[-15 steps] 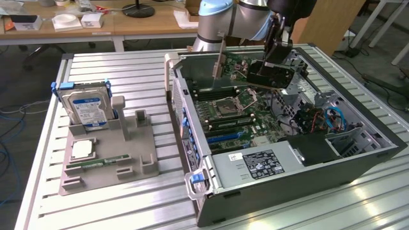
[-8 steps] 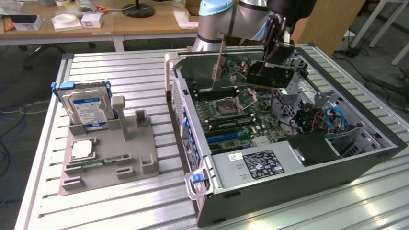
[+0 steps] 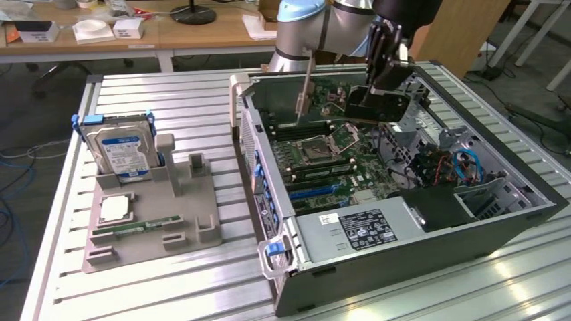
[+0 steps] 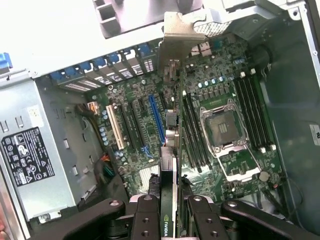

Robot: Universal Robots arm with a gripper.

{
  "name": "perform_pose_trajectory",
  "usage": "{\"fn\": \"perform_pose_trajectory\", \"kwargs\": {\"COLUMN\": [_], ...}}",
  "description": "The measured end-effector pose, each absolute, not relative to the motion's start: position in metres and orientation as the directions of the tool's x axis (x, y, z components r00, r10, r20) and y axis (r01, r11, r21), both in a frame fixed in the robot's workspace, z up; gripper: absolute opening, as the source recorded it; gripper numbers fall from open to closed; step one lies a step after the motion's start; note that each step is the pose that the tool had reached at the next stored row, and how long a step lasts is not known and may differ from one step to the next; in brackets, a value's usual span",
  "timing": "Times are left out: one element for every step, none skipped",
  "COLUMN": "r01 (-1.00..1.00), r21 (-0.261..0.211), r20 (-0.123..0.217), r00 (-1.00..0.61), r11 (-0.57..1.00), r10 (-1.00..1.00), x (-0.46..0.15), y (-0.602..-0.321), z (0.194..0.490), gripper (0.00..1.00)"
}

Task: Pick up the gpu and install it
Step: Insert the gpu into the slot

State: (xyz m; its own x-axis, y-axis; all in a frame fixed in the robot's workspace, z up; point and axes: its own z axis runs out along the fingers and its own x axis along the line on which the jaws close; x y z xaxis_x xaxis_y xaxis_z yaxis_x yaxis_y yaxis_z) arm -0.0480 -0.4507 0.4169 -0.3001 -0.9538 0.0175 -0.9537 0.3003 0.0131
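Note:
My gripper (image 3: 382, 90) hangs over the far end of the open computer case (image 3: 267, 214), shut on the gpu (image 3: 373, 112). The card is dark and is held on edge above the motherboard, and its silver bracket (image 3: 304, 87) stands up on the exterior view's left. In the wrist view the gpu (image 4: 169, 165) shows edge-on with a green logo, clamped between the two black fingers (image 4: 147, 215) of the gripper (image 4: 169, 207). Its metal bracket (image 4: 180, 35) points towards the case's rear slot wall. The card hovers beside the blue expansion slot (image 4: 156, 120).
A grey holder (image 3: 170, 214) on the slatted table carries a blue-labelled hard drive (image 3: 123, 150) and a green memory stick (image 3: 138, 227). Inside the case are the CPU socket (image 4: 225, 127), memory slots (image 4: 252, 107), a white slot (image 4: 115, 127) and the power supply (image 3: 362, 231).

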Motion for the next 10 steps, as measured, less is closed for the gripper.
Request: {"fn": "perform_pose_trajectory", "kwargs": {"r01": [-0.957, -0.959, -0.962, -0.964, -0.966, -0.969, -0.971, -0.973, -0.975, -0.976], "r21": [0.013, 0.013, 0.013, 0.013, 0.013, 0.013, 0.013, 0.013, 0.013, 0.013], "r20": [0.018, 0.017, 0.017, 0.017, 0.018, 0.017, 0.017, 0.018, 0.017, 0.017], "r00": [-0.291, -0.282, -0.273, -0.264, -0.256, -0.248, -0.240, -0.232, -0.223, -0.215], "r11": [0.291, 0.282, 0.273, 0.265, 0.256, 0.249, 0.240, 0.232, 0.223, 0.216], "r10": [-0.957, -0.959, -0.962, -0.964, -0.966, -0.969, -0.971, -0.973, -0.975, -0.976], "x": [-0.0481, -0.0481, -0.0482, -0.0483, -0.0484, -0.0486, -0.0487, -0.0488, -0.0489, -0.0490], "y": [-0.4508, -0.4509, -0.4510, -0.4511, -0.4513, -0.4514, -0.4516, -0.4517, -0.4519, -0.4520], "z": [0.4168, 0.4168, 0.4168, 0.4168, 0.4169, 0.4168, 0.4168, 0.4169, 0.4168, 0.4168], "gripper": [0.26, 0.26, 0.26, 0.26, 0.26, 0.26, 0.26, 0.26, 0.26, 0.26]}}
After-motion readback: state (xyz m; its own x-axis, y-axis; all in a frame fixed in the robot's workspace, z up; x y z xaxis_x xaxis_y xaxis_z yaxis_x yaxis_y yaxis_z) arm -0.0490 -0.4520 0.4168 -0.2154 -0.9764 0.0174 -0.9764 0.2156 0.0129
